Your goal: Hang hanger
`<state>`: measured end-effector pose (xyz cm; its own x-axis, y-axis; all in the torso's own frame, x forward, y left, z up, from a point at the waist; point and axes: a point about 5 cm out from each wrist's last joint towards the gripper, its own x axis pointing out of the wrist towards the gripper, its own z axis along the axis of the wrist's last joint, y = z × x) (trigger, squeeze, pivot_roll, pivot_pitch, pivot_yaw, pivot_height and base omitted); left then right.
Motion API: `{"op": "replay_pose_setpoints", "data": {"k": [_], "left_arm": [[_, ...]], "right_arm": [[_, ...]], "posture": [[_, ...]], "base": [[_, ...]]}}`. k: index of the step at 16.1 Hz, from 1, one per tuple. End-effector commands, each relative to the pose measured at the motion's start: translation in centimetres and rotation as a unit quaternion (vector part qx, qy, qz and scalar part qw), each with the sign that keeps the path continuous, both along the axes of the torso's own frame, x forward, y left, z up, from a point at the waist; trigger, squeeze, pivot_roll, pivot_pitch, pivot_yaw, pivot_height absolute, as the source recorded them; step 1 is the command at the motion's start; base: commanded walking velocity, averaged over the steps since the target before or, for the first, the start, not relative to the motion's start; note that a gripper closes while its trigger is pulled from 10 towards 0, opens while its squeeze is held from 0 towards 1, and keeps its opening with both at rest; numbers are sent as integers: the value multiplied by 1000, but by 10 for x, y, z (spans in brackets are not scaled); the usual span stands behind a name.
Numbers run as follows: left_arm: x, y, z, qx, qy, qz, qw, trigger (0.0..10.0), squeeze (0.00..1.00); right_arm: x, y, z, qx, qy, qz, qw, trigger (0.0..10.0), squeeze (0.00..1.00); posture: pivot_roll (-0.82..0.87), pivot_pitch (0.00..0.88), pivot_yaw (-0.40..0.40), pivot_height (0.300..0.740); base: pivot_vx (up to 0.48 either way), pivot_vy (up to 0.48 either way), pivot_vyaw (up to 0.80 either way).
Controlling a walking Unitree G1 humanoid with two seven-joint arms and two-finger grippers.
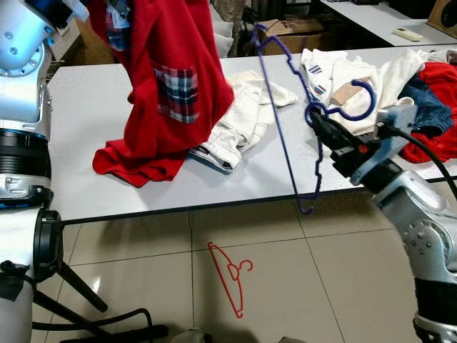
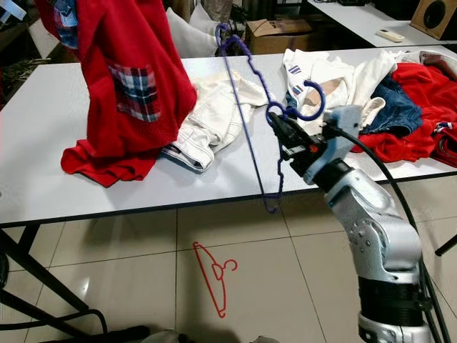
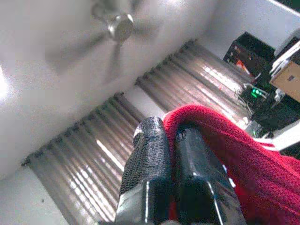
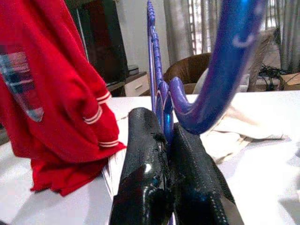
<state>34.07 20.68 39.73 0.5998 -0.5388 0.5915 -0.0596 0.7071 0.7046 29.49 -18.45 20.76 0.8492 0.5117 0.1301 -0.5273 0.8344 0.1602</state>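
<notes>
Right gripper (image 1: 319,120) is clenched on the blue hanger (image 1: 289,68) at its hook base, frame running from 6 to 11 o'clock. Left gripper (image 3: 171,154) pinches the red shirt (image 1: 168,78), raised at 10 o'clock over the white table (image 1: 86,107). A red hanger (image 1: 230,277) lies on the floor (image 1: 285,286) tiles.

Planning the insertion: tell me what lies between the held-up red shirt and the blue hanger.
In the left eye view, a crumpled white garment lies on the white table.

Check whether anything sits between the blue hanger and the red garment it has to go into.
Nothing visible does. The right gripper holds the blue hanger beside the red garment that the left gripper lifts; only open air above the white table separates them.
</notes>
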Motion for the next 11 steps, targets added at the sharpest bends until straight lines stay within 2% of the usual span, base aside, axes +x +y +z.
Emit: {"op": "replay_pose_setpoints", "data": {"k": [1,6,8,10,11], "left_arm": [[-2,0,8,4,-9,4,1000,0,0],[6,-6,-9,15,31,-1,999,0,0],[14,-10,-22,27,59,13,998,0,0],[30,-26,-69,97,150,19,984,0,0],[31,-27,-79,116,167,17,979,0,0]], "right_arm": [[-5,-1,3,0,-10,6,1000,0,0],[-15,3,1,-4,-10,31,999,0,0],[-16,3,2,-5,-11,32,999,0,0],[-18,3,1,-4,-10,29,1000,0,0],[-18,3,1,-4,-9,28,1000,0,0]], "posture": [[-198,0,59,710],[-203,0,63,710],[-200,0,59,710],[-199,0,58,710],[-199,0,58,710]], "base": [[0,0,0],[0,0,0],[0,0,0],[0,0,0],[0,0,0]]}}
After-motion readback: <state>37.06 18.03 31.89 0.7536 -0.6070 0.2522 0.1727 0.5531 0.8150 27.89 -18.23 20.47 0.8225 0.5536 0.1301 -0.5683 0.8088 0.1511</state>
